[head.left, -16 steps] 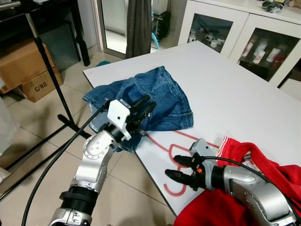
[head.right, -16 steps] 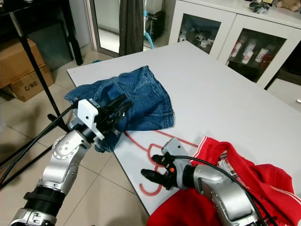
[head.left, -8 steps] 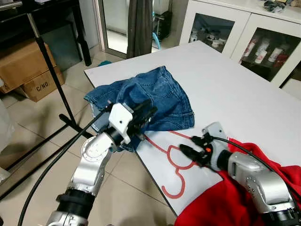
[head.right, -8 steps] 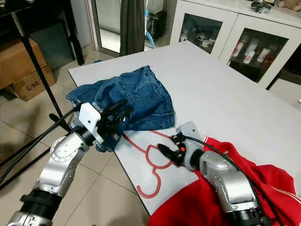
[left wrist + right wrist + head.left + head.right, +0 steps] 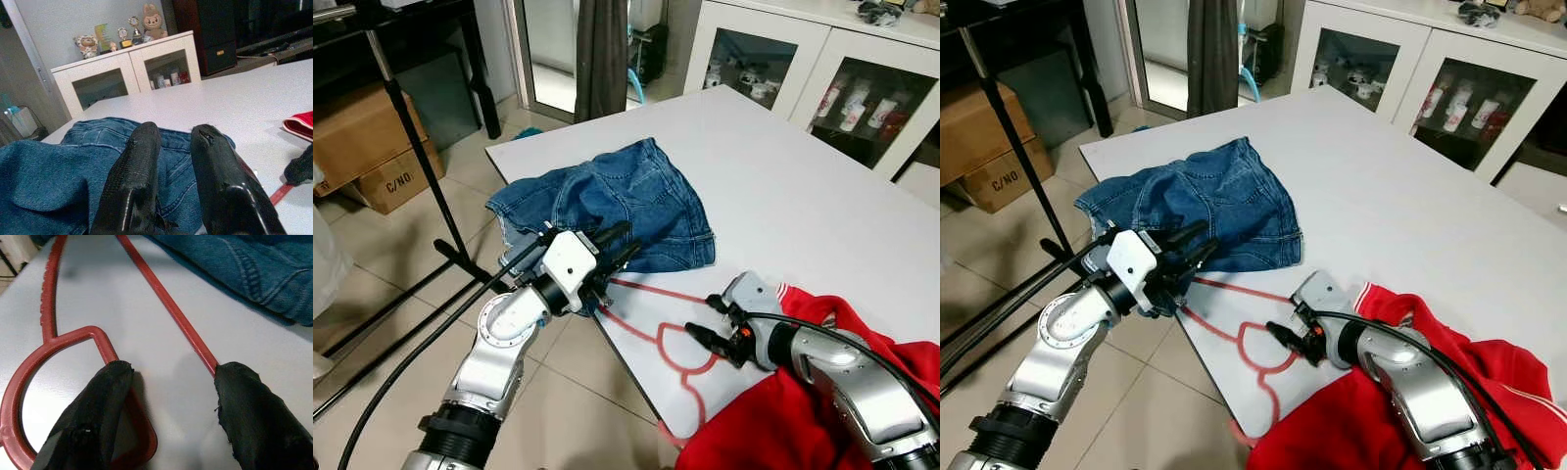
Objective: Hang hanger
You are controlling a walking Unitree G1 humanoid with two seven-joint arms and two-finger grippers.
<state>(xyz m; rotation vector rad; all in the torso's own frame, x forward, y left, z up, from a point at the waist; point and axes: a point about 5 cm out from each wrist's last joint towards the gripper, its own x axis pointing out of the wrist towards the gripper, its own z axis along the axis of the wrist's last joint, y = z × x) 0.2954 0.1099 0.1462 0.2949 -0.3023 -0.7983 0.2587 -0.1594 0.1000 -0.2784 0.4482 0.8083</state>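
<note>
Red hanger flat on the white table near its front edge.
Left gripper (image 5: 619, 247), fingers narrowly apart, rests over denim shorts (image 5: 626, 201) by the left corner; hanger (image 5: 658, 328) beside them; right gripper (image 5: 166, 416) spread wide, straddling the hanger; red garment (image 5: 862, 343) rightmost.

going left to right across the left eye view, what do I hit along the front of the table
Left gripper over the rumpled blue denim shorts → thin red plastic hanger flat on the white table → right gripper, open at the hanger → crumpled red garment.
</note>
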